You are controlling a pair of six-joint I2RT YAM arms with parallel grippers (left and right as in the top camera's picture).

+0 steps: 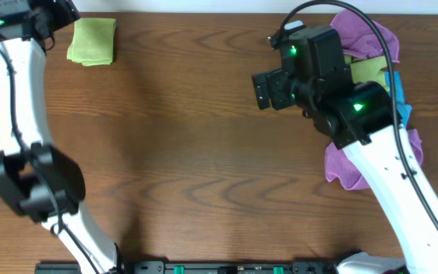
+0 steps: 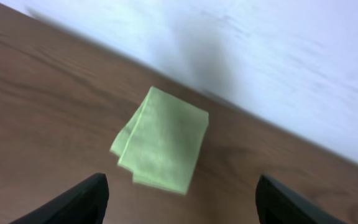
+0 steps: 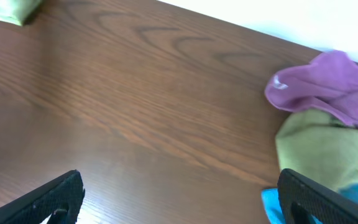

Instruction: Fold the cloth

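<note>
fuzzy cloth (image 2: pixel 162 145), smooth wood-grain table (image 1: pixel 188 152)

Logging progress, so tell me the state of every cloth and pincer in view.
Bright lime-green microfibre cloth: folded, flat, lying free.
Purple cloth: crumpled, heaped.
Dull olive-green cloth: bunched, partly under purple.
Blue cloth: bunched, mostly hidden.
Left pincer: open, empty.
Right pincer: open, empty.
</note>
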